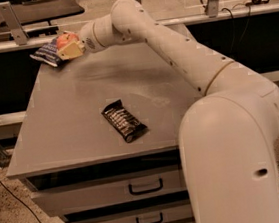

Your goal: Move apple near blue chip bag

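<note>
End effector (70,50) grips apple (66,40) beside diagonally lying blue chip bag (46,52)

arm (184,63): stretched from lower right up and leftward, bent at the elbow
end effector (68,47): held over the far-left corner of the bench (57,143), clamped around the apple (64,39)

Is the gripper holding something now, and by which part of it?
The gripper, at the far left corner of the table beside the blue chip bag, holds the apple; its jaws close on the apple's lower sides.
</note>
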### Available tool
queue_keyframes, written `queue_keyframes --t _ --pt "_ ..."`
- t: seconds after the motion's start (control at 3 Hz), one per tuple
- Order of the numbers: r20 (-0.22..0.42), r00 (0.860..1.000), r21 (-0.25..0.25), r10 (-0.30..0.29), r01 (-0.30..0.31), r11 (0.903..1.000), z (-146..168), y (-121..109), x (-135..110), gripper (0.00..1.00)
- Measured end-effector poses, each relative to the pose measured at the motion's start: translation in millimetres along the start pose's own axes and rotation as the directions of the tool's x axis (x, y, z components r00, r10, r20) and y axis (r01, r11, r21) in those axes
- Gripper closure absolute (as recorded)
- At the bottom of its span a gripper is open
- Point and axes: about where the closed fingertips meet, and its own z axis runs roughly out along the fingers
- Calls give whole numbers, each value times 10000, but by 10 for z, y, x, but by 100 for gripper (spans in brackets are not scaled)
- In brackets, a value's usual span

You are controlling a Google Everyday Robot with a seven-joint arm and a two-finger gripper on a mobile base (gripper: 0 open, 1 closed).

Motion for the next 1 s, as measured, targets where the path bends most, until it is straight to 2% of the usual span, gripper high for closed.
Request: queue_keyframes --t 0.33,0.67,1.0 --pt "-324 9987 -56 392 -394 9992 289 17 77 100" --pt "-695 9953 113 682 -676 9977 464 -32 195 82" --pt "-866 9923 413 889 -856 9955 542 -138 277 60"
